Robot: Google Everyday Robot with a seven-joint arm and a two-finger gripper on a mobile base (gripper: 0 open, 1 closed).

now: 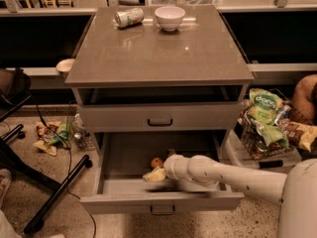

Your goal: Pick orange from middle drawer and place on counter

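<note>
The orange (157,162) lies inside the open middle drawer (124,187), near its centre. My gripper (154,174) reaches into the drawer from the right on the white arm and sits right at the orange, just in front of it and slightly left. The counter (158,48) is the grey-brown slab on top of the cabinet, above the drawer.
A white bowl (170,18) and a tipped can (129,17) stand at the back of the counter. A shut drawer front (159,117) with a black handle lies above the open drawer. A basket of snack bags (270,125) stands to the right, a chair base (44,182) to the left.
</note>
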